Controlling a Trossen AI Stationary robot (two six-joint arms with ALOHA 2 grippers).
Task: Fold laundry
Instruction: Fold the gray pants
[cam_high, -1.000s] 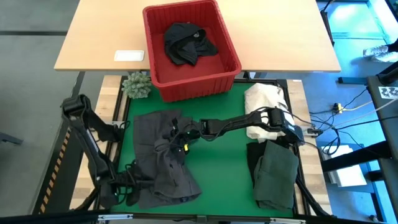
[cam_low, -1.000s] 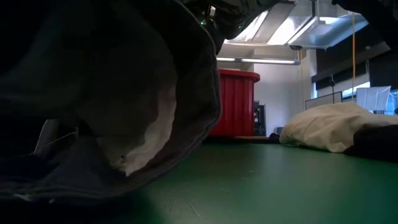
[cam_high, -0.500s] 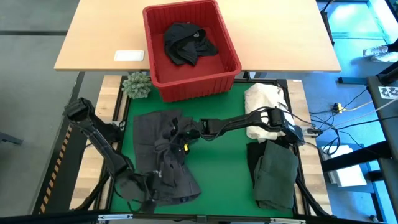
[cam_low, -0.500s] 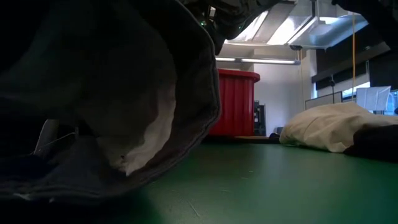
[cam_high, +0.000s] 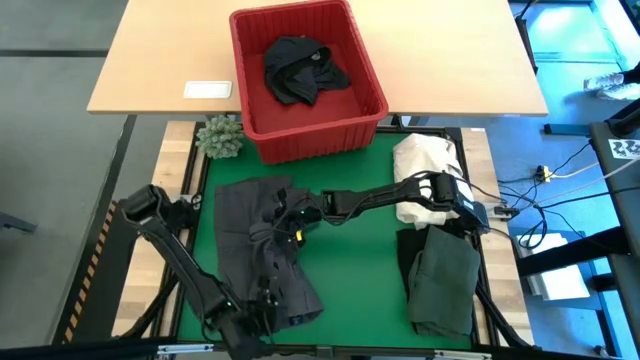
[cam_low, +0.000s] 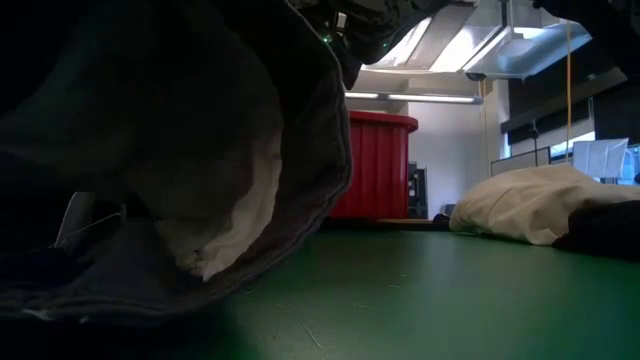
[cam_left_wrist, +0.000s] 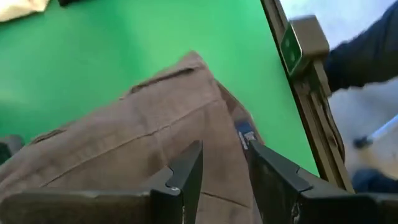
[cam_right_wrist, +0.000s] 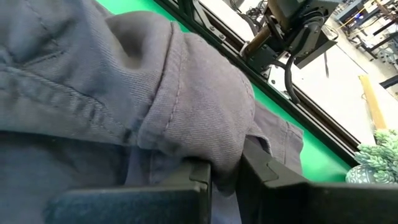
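Dark grey trousers (cam_high: 262, 250) are spread crumpled over the left half of the green mat (cam_high: 355, 265), reaching from near the red basket (cam_high: 306, 78) to the mat's near edge. A bunched fold at their middle is pinched between the closed fingers of the right gripper (cam_high: 288, 222), whose arm is stretched across the mat from the right side; in the right wrist view the cloth is seen clamped between the two dark fingers (cam_right_wrist: 193, 177). The left gripper (cam_high: 255, 318) is placed at the near hem of the trousers, and in the left wrist view its fingers (cam_left_wrist: 186, 174) are seen parted by a narrow gap just above the fabric, with nothing held. A dark green garment (cam_high: 442, 280) is laid folded on the right of the mat, just beside a cream-white cloth heap (cam_high: 425, 165). A black garment (cam_high: 300, 68) is left bundled inside the basket. A small green plant (cam_high: 220, 136) is set beside the basket's left corner, and a white card (cam_high: 208, 89) lies on the wooden table (cam_high: 450, 60).
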